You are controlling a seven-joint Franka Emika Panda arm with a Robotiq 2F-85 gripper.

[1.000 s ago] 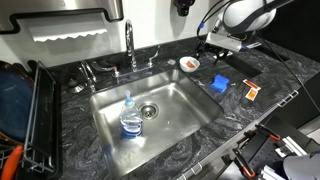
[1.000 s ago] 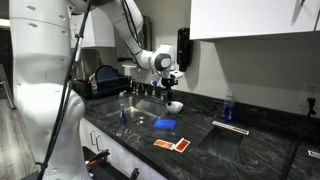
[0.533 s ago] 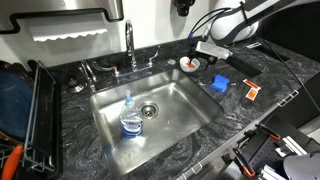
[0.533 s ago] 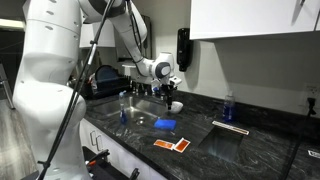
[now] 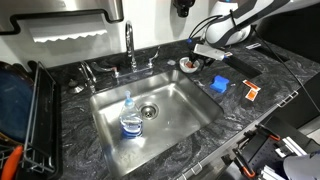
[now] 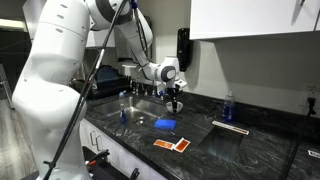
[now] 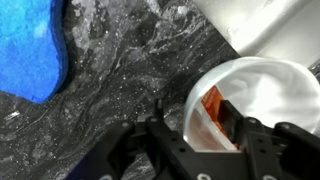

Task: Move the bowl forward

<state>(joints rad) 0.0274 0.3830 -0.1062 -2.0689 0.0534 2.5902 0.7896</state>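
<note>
We found the small round white bowl with an orange packet inside (image 7: 262, 88) standing on the dark marbled stone surface (image 7: 120, 75), behind the steel sink (image 5: 150, 112) and near its back corner. A flat blue square block (image 7: 35, 45) lay apart from the bowl, with bare stone between them. A clear plastic bottle with a blue label (image 5: 131, 120) stood in the sink, well away.

The hand (image 7: 195, 130) was down at the bowl. In the wrist view it was parted, one finger (image 7: 229, 118) inside the bowl by the orange packet and the other outside it, so the near rim stood between them. We saw a gap on the outer side and judged that nothing was yet clamped. In an exterior view the hand (image 6: 175, 96) was low over the bowl, which it only partly hid.

We judged the step in hand to be the grasp; the move itself was not begun. The next action called for closing on the rim until both fingers bore on the wall, then carrying or sliding the bowl forward along the surface. The pinch would need to be firm, since a thin rim could let the bowl tip or slip. The path should keep clear of the blue block and the sink edge.
</note>
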